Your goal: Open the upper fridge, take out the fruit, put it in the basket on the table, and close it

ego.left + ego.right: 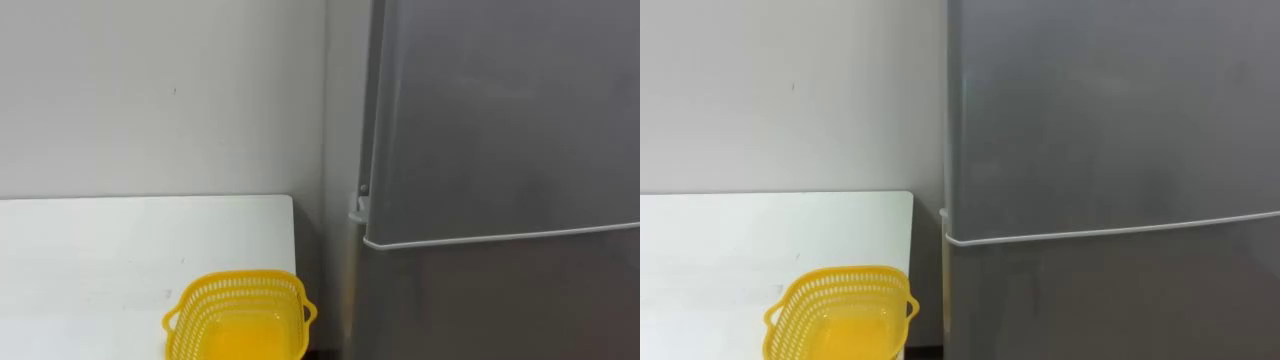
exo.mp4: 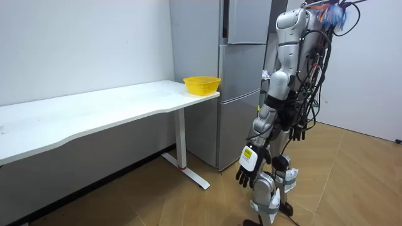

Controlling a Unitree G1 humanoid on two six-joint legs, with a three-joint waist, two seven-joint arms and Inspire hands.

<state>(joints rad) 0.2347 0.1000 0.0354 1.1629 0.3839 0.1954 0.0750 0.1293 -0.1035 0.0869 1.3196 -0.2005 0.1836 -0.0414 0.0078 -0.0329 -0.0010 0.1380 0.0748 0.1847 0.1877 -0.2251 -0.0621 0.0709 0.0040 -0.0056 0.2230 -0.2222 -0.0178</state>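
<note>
Upper fridge door (image 1: 500, 110) closed, likely stiff and sealed, so pull its edge firmly. Left hand (image 2: 247, 169) relaxed, empty; right hand (image 2: 300, 132) can't tell.

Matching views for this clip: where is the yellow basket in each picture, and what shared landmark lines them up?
Left eye view: basket at bottom, left of centre, on the table's right end.
Right eye view: basket at bottom left, on the same table end.
Room view: basket near the centre, on the table end by the fridge.
Shared landmark: the grey fridge, just right of the basket in all three.
</note>
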